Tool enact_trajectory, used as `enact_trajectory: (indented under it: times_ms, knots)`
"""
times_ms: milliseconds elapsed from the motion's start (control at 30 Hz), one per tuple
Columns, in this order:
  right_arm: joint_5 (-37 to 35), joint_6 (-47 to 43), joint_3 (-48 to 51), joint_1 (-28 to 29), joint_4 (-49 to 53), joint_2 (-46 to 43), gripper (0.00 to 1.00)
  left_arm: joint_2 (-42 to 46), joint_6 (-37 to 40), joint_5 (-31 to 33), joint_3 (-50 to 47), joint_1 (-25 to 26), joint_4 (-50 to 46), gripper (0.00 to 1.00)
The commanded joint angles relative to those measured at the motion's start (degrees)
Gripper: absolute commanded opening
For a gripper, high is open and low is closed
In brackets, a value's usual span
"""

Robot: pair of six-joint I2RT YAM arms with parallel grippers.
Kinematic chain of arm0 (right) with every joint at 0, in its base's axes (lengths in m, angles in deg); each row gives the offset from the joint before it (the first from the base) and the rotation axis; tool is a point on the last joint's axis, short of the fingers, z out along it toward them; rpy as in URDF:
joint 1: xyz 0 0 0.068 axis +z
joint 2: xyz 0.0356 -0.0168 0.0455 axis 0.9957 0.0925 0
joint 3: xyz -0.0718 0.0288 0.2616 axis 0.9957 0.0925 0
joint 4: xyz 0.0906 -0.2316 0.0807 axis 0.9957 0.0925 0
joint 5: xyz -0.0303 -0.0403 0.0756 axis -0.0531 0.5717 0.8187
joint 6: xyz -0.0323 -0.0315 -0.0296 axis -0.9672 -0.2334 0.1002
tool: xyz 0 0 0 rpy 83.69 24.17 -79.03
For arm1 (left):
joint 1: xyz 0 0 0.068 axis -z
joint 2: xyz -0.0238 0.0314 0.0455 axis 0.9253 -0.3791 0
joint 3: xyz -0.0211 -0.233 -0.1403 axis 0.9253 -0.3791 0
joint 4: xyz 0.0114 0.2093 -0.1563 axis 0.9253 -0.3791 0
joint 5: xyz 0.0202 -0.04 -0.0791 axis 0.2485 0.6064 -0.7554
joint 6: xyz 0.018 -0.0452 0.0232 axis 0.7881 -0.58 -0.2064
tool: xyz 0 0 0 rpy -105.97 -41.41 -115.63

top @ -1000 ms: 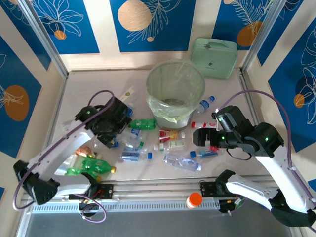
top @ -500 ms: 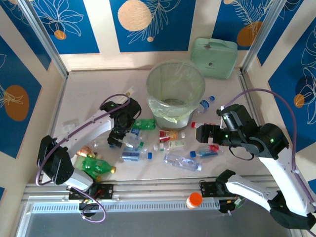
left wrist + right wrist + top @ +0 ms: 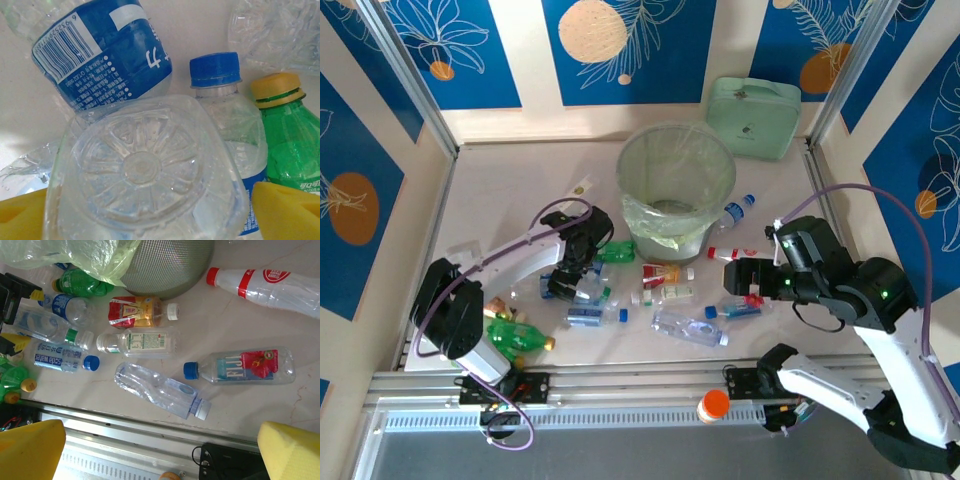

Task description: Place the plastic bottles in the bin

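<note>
- More than a dozen plastic bottles [image 3: 690, 326] lay scattered on the surface [image 3: 510, 190] in front of the bin [image 3: 630, 190], none of them visibly inside it, so we judged the task to be near its start.
- The left claw [image 3: 568, 278] was down in the cluster left of the bin. Its wrist view showed the yellow pads [image 3: 285, 212] either side of the base of a clear bottle [image 3: 142, 170].
- Those pads were not yet pressing the bottle, just bracketing it.
- A blue-labelled bottle [image 3: 110, 55] and a green bottle [image 3: 290, 145] with a yellow cap crowded close behind it.
- The right claw [image 3: 740, 278] hung released with nothing between its fingers, above a red-labelled bottle [image 3: 245, 367].
- We took the step in hand to be the left-side pick.
- Next it would need a firm squeeze, a straight lift clear of the neighbours, then a carry over the bin's rim.
</note>
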Motion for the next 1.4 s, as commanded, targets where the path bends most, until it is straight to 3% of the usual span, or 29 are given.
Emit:
enact_trajectory:
  times_ms: [0,433,567,867,933,1000,1233,1367]
  knots:
    - [0.1,-1.4,-0.5,-0.4,1.5,-0.5,0.99,-0.9,-0.6,1.9,-1.0,-0.3,0.0,0.83]
    - [0.4,-2.5,-0.8,-0.8,0.3,-0.7,0.97,-0.4,1.0,4.0,0.9,-0.3,-1.3,0.62]
    - [0.4,-3.3,-1.0,-0.9,0.3,-0.7,0.97,1.2,1.9,4.4,2.1,-0.3,-2.0,0.61]
    - [1.1,-9.7,-4.6,-0.5,-2.0,-0.2,0.98,11.5,5.1,5.0,2.2,-0.3,-1.5,0.56]
    - [5.9,-15.4,-6.2,-0.5,-3.1,-0.3,0.97,14.8,7.2,4.9,1.0,-0.3,0.6,0.53]
    - [9.4,-19.0,-9.2,0.0,-2.0,1.8,0.94,18.1,10.9,5.2,0.6,-0.3,1.9,0.46]
    - [20.1,-18.5,-15.2,0.5,-4.4,8.1,0.91,27.5,31.9,3.7,1.5,-0.4,9.2,0.42]
    - [24.7,-18.3,-16.6,0.6,-8.1,11.0,0.9,34.4,45.6,-1.7,-1.5,-0.4,25.5,0.44]
